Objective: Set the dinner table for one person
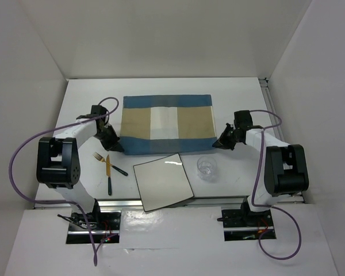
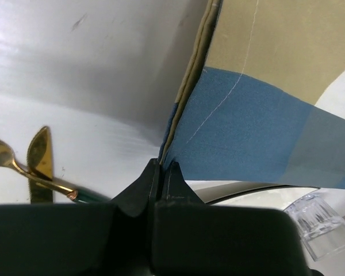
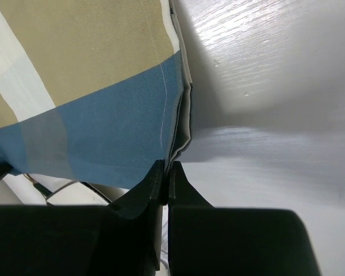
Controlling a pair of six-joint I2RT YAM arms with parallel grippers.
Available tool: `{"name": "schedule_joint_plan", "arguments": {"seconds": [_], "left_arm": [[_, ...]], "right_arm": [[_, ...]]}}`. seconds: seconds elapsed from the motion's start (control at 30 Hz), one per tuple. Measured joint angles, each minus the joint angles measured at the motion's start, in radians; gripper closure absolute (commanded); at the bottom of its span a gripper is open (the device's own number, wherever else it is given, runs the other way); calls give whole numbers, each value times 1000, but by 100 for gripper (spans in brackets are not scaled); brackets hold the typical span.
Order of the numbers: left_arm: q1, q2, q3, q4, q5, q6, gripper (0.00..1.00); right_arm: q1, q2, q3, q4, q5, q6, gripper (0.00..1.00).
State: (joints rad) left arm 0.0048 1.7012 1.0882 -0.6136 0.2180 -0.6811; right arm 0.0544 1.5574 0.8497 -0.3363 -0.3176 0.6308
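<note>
The left gripper (image 1: 113,142) is shut on the mat's (image 1: 167,123) near left corner and the right gripper (image 1: 221,142) on its near right corner, on the bench (image 1: 241,92) that spans the view beneath everything. Only the laying of the mat is judged to be in hand: plate (image 1: 163,181), glass (image 1: 206,168), fork (image 1: 102,160) and knife (image 1: 109,178) are not yet arranged. No writing can be read.

On the dinner table (image 1: 92,98) we find the placemat (image 1: 167,124); at its six o'clock the plate (image 1: 163,181), with the glass (image 1: 206,168) at three and fork (image 1: 116,168) crossing knife (image 1: 109,183) at nine.
</note>
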Motion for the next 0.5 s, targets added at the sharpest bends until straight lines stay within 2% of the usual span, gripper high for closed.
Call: {"name": "schedule_joint_plan", "arguments": {"seconds": [0.37,0.4,0.43,0.47,0.5], "left_arm": [[0,-46,-42,-18,-27,-4,100],[-1,-46,-43,-23,-30,-5,97],[-2,-46,-43,-26,-31,-5,78],[-2,-46,-43,-27,-32,-1,64],[-3,-46,-43,-30,-33,-5,51]], "right_arm": [[9,23,0,10,5,2,100],[9,23,0,9,7,4,98],[9,23,0,10,9,5,92],[9,23,0,10,13,9,72],[10,23,0,10,17,16,56]]}}
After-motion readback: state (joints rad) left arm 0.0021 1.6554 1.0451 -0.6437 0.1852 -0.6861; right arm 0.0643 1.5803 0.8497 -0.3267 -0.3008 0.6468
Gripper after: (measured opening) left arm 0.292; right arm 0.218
